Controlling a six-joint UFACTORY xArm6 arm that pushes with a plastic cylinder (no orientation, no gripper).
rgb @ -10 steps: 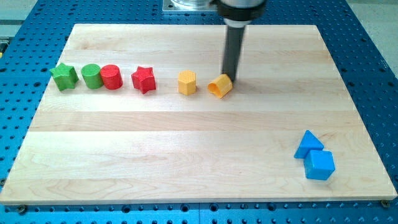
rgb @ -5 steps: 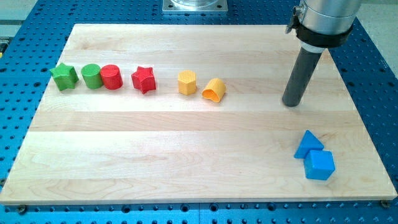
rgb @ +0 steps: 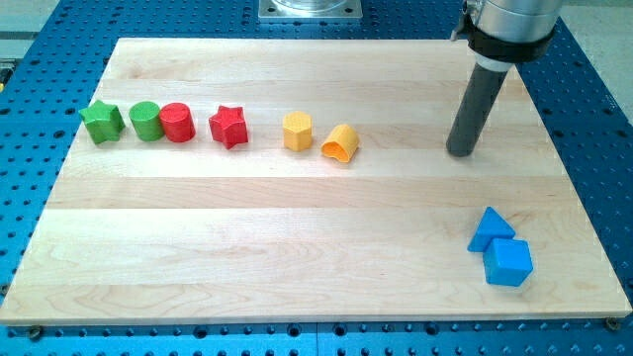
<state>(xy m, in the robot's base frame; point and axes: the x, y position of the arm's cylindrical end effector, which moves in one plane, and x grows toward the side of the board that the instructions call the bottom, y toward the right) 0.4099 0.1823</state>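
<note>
My tip [rgb: 460, 151] rests on the wooden board at the view's right, touching no block. The nearest blocks are the blue triangle [rgb: 490, 228] and the blue cube [rgb: 508, 262] below it, which touch each other. Well to the tip's left lies a yellow arch-shaped block [rgb: 340, 143], close beside a yellow hexagon [rgb: 297, 132]. Further left in the same row stand a red star [rgb: 227, 126], a red cylinder [rgb: 177, 123], a green cylinder [rgb: 145, 121] touching it, and a green star [rgb: 102, 122].
The wooden board [rgb: 297, 247] lies on a blue perforated table [rgb: 593, 119]. A metal mount [rgb: 310, 9] sits at the view's top centre. The rod's grey holder [rgb: 506, 25] hangs over the board's top right corner.
The tip left the yellow arch-shaped block, which shifted slightly left and down, and swept far right. In the last half second it moved a little toward the view's top.
</note>
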